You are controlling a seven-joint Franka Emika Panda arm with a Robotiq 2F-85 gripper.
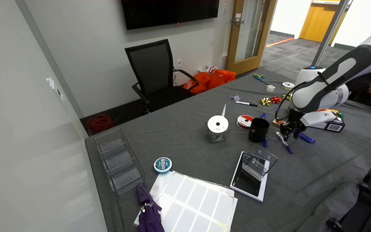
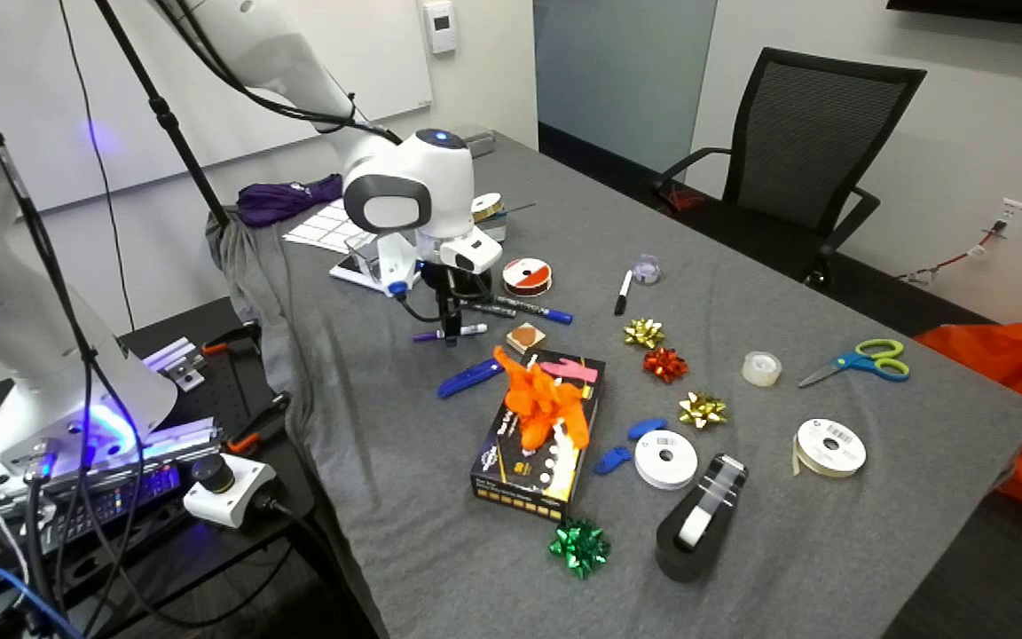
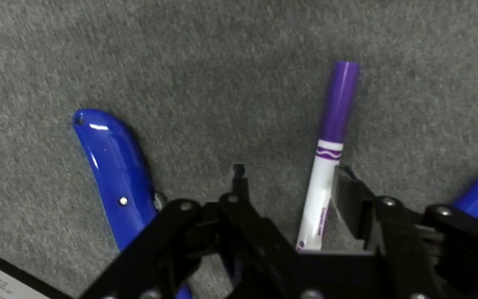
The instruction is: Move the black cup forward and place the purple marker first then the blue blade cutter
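Leftmost of the task's things in an exterior view, the black cup (image 1: 259, 130) stands upright, mouth up, well in from the edges of the cloth-covered table (image 1: 179, 137). It looks rigid and fairly light, so a high push might tip it; low on the wall seems the better hold. Just right of it lies the purple marker (image 1: 284, 142), nearer the table's robot-side edge than the edge by the chair (image 1: 150, 67), its capped end toward the former. I judge it light, stiff and smooth, likely to roll or skid if touched from one side only. A pinch across the barrel, near the cap joint, should keep it steady. The gripper (image 3: 291, 170) is poised over it with its fingers (image 3: 355, 199) spread and nothing clasped: in the wrist view, the white barrel lies in the gap, well clear of one finger and close beside the other, whether touching I cannot tell. Next comes the blue blade cutter (image 1: 307, 138), between the marker and the black box (image 1: 335, 128). It probably weighs more, and its glossy, curved body may twist or slip; mid-body seems the place to hold. Whether a blade is out I cannot tell.
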